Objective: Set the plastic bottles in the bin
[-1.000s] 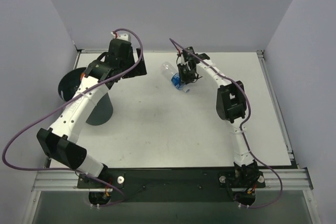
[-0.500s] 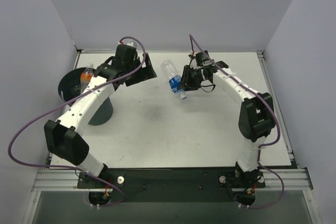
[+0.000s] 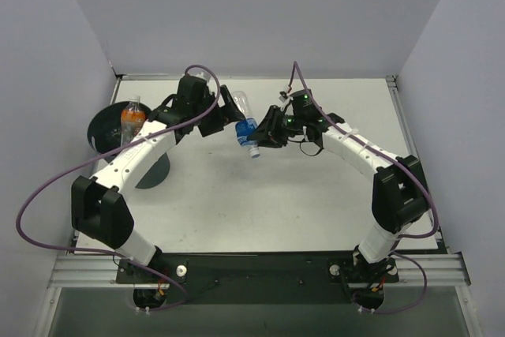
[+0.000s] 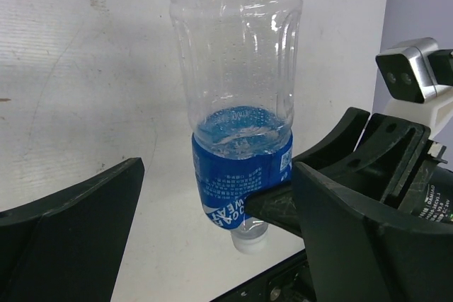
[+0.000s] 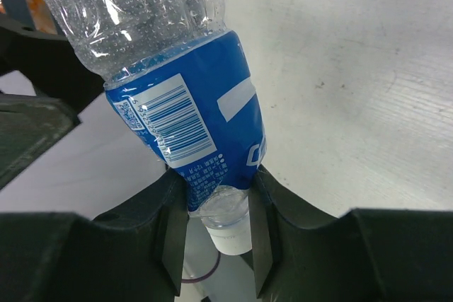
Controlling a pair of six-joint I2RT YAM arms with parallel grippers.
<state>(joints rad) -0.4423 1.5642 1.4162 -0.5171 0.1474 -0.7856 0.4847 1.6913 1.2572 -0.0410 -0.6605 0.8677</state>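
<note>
Arm stretched left over the worktop, right fingers clamp the bottle by its neck, cap down. The left fingers gape wide, flanking it. The bin sits at the left edge.

Left arm reaches forward from its base and turns inward at the wrist. Right arm arcs forward and inward toward it, elbow raised. The two grippers face each other, close together.

Left gripper: jaws spread wide, with one finger on each side of the blue-labelled bottle, neither touching it.

Right gripper: jaws closed on the neck end of that bottle, with the fingers pressing on both sides. The cap lies toward its palm. The bottle's body projects beyond its fingertips into the left gripper's gap.
</note>
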